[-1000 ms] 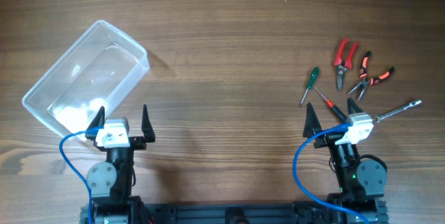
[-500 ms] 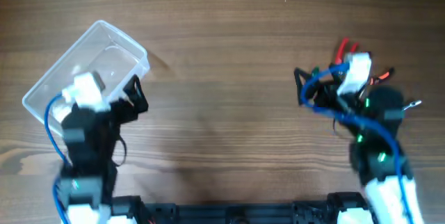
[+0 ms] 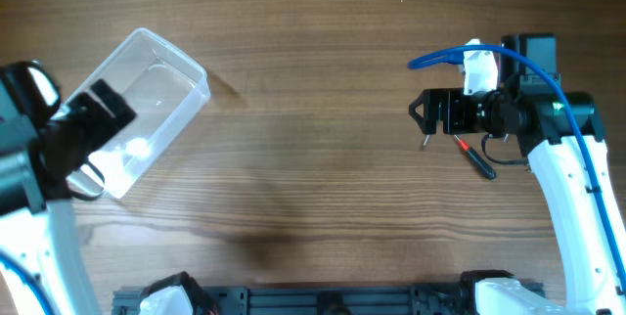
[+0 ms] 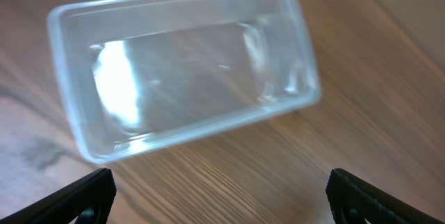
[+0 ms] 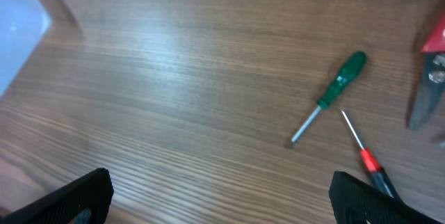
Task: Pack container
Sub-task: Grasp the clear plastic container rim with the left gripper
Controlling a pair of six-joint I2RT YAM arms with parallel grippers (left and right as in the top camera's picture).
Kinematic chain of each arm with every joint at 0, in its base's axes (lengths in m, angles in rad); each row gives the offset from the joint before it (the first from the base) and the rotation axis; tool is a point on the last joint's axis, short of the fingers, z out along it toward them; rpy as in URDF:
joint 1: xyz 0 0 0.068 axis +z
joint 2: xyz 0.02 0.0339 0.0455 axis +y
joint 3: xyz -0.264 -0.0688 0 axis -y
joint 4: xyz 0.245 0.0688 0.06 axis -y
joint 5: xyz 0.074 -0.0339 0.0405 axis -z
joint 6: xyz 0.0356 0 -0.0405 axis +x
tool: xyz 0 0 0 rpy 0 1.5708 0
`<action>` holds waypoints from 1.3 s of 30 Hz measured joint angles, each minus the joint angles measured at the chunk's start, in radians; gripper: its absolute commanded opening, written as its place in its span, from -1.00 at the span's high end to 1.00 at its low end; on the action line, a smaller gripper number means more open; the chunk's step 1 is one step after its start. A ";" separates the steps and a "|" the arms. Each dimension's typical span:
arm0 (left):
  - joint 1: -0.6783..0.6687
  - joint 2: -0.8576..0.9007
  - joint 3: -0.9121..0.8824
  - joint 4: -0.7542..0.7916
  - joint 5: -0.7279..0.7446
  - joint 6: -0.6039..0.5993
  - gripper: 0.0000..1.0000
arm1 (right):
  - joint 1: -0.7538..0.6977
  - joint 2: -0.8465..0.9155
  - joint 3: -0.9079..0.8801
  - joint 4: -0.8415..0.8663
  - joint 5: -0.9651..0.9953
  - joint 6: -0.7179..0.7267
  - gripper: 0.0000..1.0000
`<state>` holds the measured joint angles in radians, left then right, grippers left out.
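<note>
Right now nothing is packed: the container (image 3: 161, 75) sits empty and slanted on the left side of the table (image 3: 313, 178). The left gripper (image 4: 222, 196) hangs over it with its fingers wide apart, holding nothing. Far over on the right, the right gripper (image 5: 219, 197) is spread wide and empty too, above the green screwdriver (image 5: 341, 78) and the red screwdriver (image 5: 368, 161), so I think the job now is getting a first tool: go down over one handle, squeeze it, and carry it across.
</note>
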<state>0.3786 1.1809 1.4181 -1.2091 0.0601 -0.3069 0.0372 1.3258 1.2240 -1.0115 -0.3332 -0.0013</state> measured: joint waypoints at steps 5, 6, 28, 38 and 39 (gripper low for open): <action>0.201 0.250 0.002 0.003 -0.009 -0.032 -1.00 | 0.000 0.059 0.007 -0.060 0.037 -0.005 -0.99; 0.227 0.290 0.002 0.005 -0.010 -0.032 -1.00 | 0.000 0.069 0.007 -0.061 0.040 -0.005 -0.99; 0.309 0.732 0.002 0.142 -0.116 -0.036 -0.37 | 0.000 0.081 0.007 -0.066 0.066 -0.004 -0.99; 0.309 0.747 0.002 0.151 -0.124 -0.038 0.77 | 0.000 0.081 0.007 -0.066 0.066 -0.003 -0.99; 0.309 0.747 0.002 0.151 -0.123 -0.037 0.84 | 0.000 0.081 0.007 -0.066 0.066 -0.003 -0.99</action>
<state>0.6876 1.9274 1.4204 -1.0580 -0.0628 -0.3443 0.0376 1.4067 1.2312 -1.0779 -0.2672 -0.0048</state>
